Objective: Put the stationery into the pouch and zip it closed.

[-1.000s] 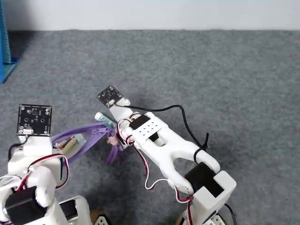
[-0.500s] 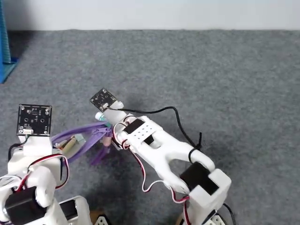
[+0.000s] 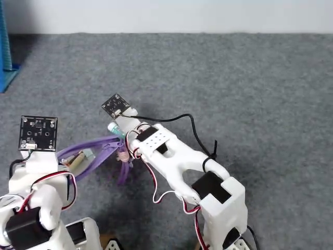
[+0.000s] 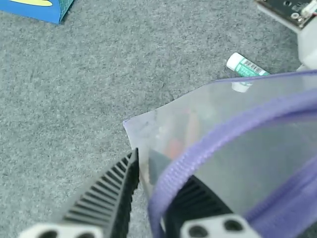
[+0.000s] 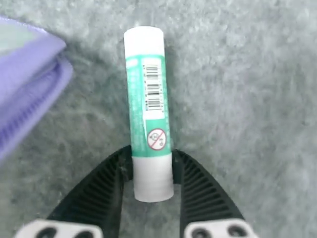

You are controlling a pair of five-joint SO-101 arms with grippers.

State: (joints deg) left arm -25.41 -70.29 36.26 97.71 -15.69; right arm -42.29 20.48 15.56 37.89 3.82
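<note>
A clear pouch (image 3: 91,151) with a purple zipper lies between the two arms, and some stationery shows through its side. My left gripper (image 4: 146,164) is shut on the pouch (image 4: 223,144) at its corner edge, beside the zipper band. A white and green glue stick (image 5: 147,104) lies on the grey carpet just outside the pouch's purple edge (image 5: 27,94). My right gripper (image 5: 152,167) is shut on the glue stick's white end, one finger on each side. In the high view the glue stick (image 3: 115,128) pokes out past the right gripper (image 3: 123,137).
Grey carpet (image 3: 234,88) covers the table with open room to the right and far side. A blue box (image 3: 6,47) stands at the far left edge, also seen as the blue box (image 4: 34,9) beyond the pouch. The right arm's cable (image 3: 187,122) loops over it.
The right arm swung a little to the left, its fingers staying at the glue stick. The left arm and the pouch have kept still.
</note>
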